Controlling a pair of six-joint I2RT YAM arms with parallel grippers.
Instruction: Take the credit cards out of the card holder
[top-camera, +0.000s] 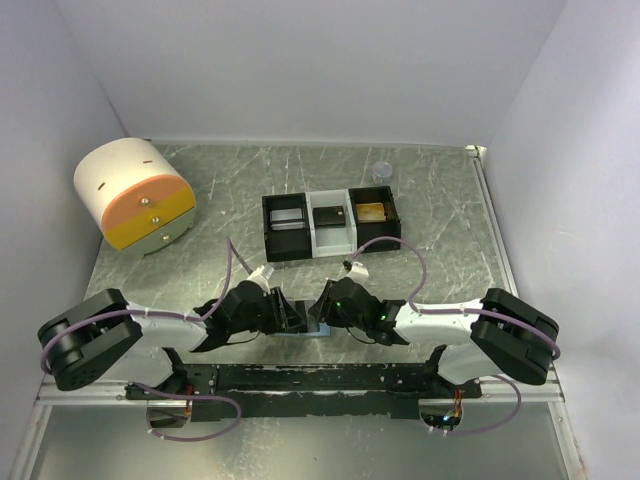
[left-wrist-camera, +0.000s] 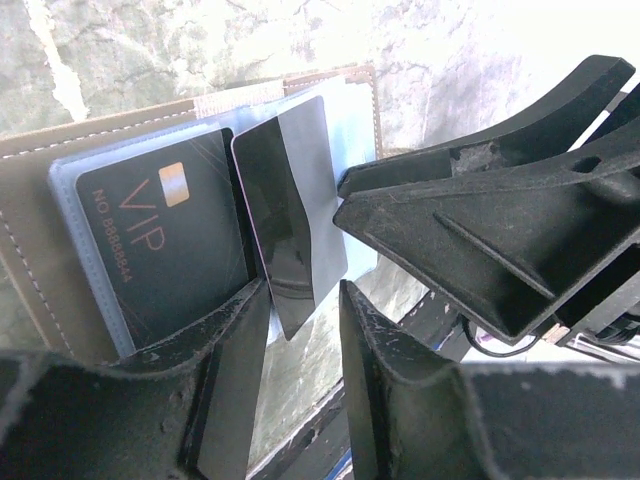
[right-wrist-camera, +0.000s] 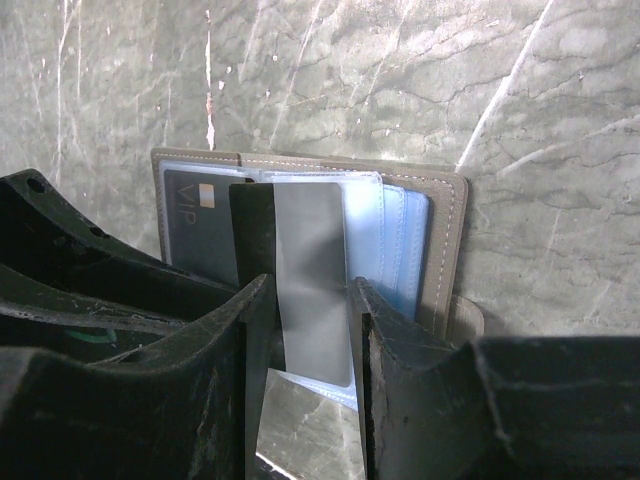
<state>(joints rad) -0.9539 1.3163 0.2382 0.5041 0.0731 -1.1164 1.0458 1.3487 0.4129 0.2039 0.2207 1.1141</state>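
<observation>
Where the two arms met near the front edge of the table (right-wrist-camera: 400, 80), the card holder (right-wrist-camera: 447, 250) lay open and flat, lining up, under both grippers. From the top view it was almost wholly covered by them.

- Holder: the two leaves lay side by side, so the long axis of the opened holder ran left–right across the table. It had a grey stitched border, pale blue clear sleeves inside, and a small tab on the outer edge of the right leaf.
- VIP card (left-wrist-camera: 165, 250): seated in the left-hand sleeve, long axis near–far, chip end away from the arms.
- Dark card (left-wrist-camera: 290, 220): just right of the VIP card, standing part-way out of a sleeve. Its long axis was also near–far but leaned slightly, with the free end pointing toward the arm bases.
- Left gripper (left-wrist-camera: 303, 300): fingers apart, one on each side of the dark card's free end and close against its long edges. I could not tell whether they clamped it.
- Right gripper (right-wrist-camera: 310, 290): fingers part-way apart. In the left wrist view its tips sat at the dark card's right edge, over the blue sleeves. In its own view the card showed in the gap. I could not tell whether it gripped anything.
- Elsewhere: the black-and-white tray (top-camera: 267, 228) sat farther back, well apart from the holder, with a flat card-like piece in each compartment, the right one gold-brown. A white and orange drum (top-camera: 130, 185) stood at the far left, and a small clear cup (top-camera: 381, 172) at the back edge.
</observation>
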